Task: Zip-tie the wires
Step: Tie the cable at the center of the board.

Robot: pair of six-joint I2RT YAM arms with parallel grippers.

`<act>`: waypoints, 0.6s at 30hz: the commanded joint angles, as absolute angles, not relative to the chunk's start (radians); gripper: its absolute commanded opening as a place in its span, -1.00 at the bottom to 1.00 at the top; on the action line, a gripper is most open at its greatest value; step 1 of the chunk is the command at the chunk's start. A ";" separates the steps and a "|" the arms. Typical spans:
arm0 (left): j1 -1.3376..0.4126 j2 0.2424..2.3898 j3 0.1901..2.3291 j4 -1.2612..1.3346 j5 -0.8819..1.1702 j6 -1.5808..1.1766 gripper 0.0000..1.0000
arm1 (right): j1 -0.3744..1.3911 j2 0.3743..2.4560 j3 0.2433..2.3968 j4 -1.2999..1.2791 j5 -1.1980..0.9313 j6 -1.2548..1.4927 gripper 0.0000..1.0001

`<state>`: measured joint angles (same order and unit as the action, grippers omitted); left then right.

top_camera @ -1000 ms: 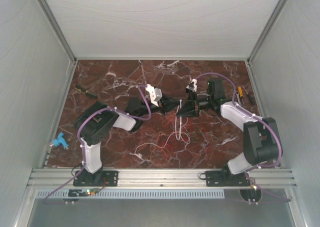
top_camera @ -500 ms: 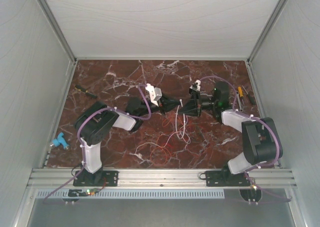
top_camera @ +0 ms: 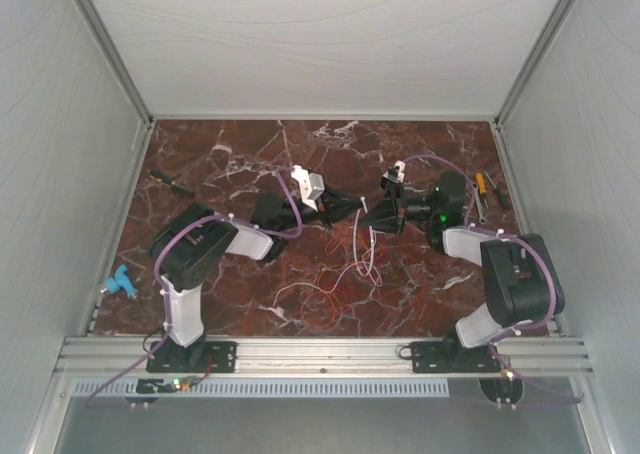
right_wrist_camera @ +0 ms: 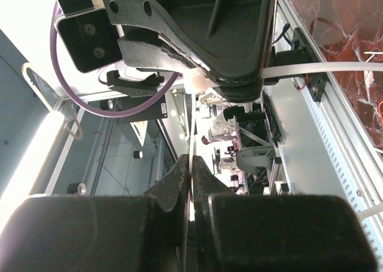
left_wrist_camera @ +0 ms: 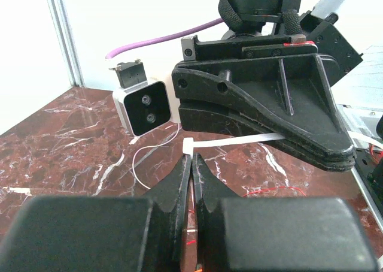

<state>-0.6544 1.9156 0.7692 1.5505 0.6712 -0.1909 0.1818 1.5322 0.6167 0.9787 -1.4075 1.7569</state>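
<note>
The zip tie (top_camera: 363, 206) is held between my two grippers above the table's middle. In the left wrist view my left gripper (left_wrist_camera: 192, 159) is shut on the zip tie (left_wrist_camera: 239, 142) just below its square head, and the pale strip runs right under the right gripper's black fingers (left_wrist_camera: 269, 116). In the right wrist view my right gripper (right_wrist_camera: 190, 160) is shut on the thin strip (right_wrist_camera: 190, 134), which rises to the left gripper's fingers (right_wrist_camera: 203, 32). Red and white wires (top_camera: 325, 294) curl on the table, and thin white strands (top_camera: 365, 254) hang below the grippers (top_camera: 350, 210) (top_camera: 380, 215).
A dark screwdriver (top_camera: 172, 183) lies at the far left. Yellow-handled tools (top_camera: 482, 196) lie by the right wall. A blue object (top_camera: 120, 282) sits at the table's left edge. Purple cables loop over both arms. An aluminium rail (top_camera: 320, 352) runs along the near edge.
My right arm's wrist has shifted and turned only a little, still shut on the strip. My left gripper has barely moved. The hanging white strands have shifted a little.
</note>
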 commanded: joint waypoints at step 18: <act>-0.668 1.901 0.787 1.832 0.705 -0.155 -1.00 | 0.176 1.694 0.659 1.399 -1.343 2.013 -1.00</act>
